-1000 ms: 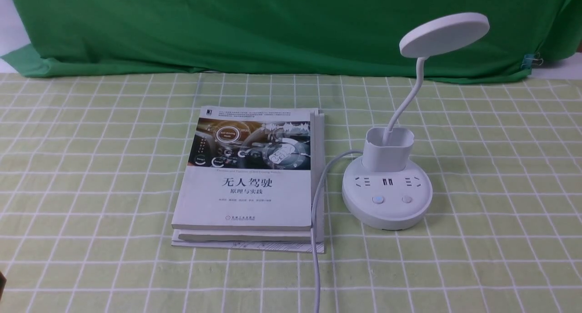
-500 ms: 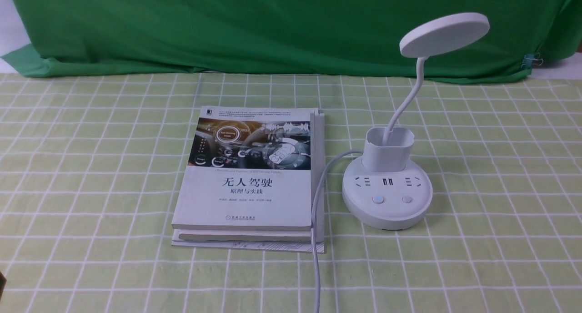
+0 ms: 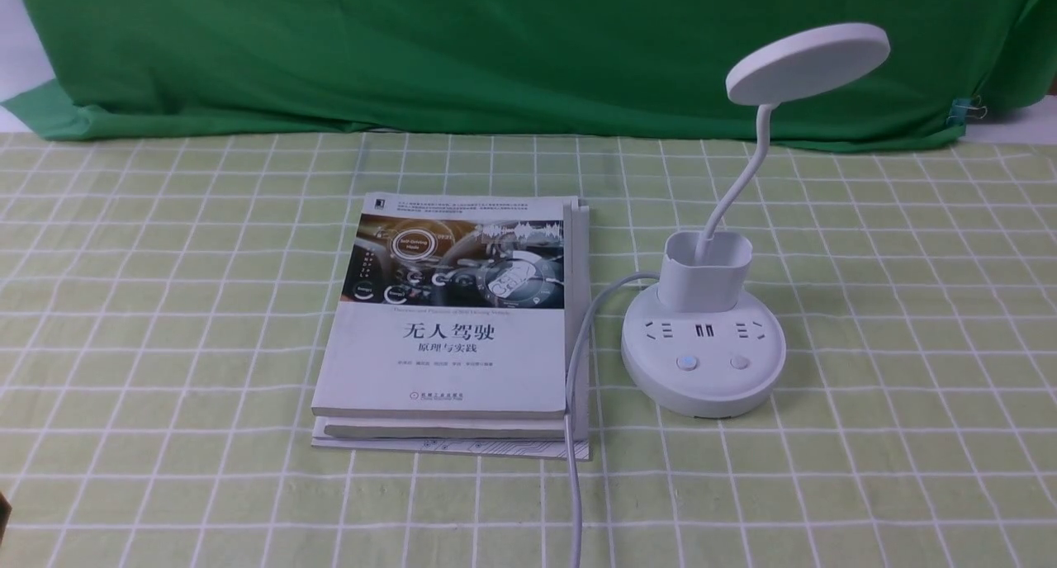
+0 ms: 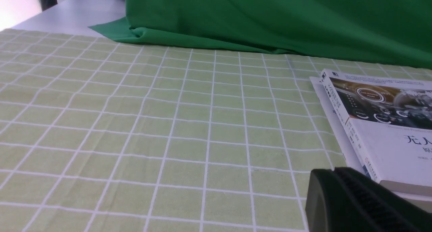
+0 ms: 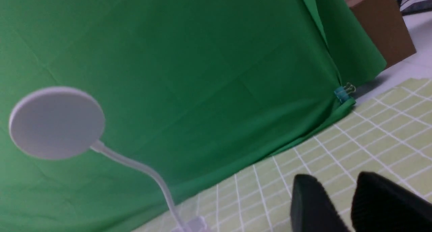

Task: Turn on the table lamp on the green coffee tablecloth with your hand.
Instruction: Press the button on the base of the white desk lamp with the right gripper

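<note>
With the right gripper (image 5: 337, 183) slightly spread (left gripper (image 4: 341, 188): shut), shut the right jaws and press straight down on a button (image 3: 686, 362) at 6 o'clock of the lamp (image 3: 706, 279), itself at 3 o'clock from the book (image 3: 450, 362) on the checked cloth (image 3: 165, 304).

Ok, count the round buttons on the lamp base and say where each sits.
2. The left button on the table lamp base, nearer the book; the right button beside it. Others could hide behind.
</note>
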`<action>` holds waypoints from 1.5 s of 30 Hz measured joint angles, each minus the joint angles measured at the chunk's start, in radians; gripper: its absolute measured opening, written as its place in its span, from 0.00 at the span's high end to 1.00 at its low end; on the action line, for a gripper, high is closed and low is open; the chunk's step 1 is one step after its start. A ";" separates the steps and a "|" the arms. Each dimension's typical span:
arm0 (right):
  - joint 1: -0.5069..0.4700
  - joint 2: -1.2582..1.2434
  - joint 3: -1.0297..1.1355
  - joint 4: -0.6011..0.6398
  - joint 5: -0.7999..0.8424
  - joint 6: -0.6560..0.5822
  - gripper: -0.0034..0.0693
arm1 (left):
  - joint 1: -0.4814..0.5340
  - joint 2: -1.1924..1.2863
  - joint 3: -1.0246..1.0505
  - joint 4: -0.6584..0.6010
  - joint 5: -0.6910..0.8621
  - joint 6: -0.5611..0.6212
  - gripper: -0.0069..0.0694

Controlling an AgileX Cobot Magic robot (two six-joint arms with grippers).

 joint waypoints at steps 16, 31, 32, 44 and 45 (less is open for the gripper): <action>0.088 0.838 -0.635 0.003 0.797 -0.494 0.91 | 0.000 0.000 0.000 0.000 0.000 0.000 0.91; 0.329 1.561 -1.088 -0.076 0.810 -0.530 0.91 | 0.000 0.000 0.000 0.001 0.000 0.000 0.91; 0.332 1.608 -1.121 -0.078 0.810 -0.530 0.91 | 0.000 0.000 0.000 0.001 0.000 0.000 0.91; 0.354 1.842 -1.276 -0.103 0.832 -0.525 0.91 | 0.000 0.000 0.000 0.001 0.000 0.000 0.91; 0.354 1.851 -1.280 -0.106 0.834 -0.521 0.91 | 0.000 0.000 0.000 0.001 0.000 0.000 0.91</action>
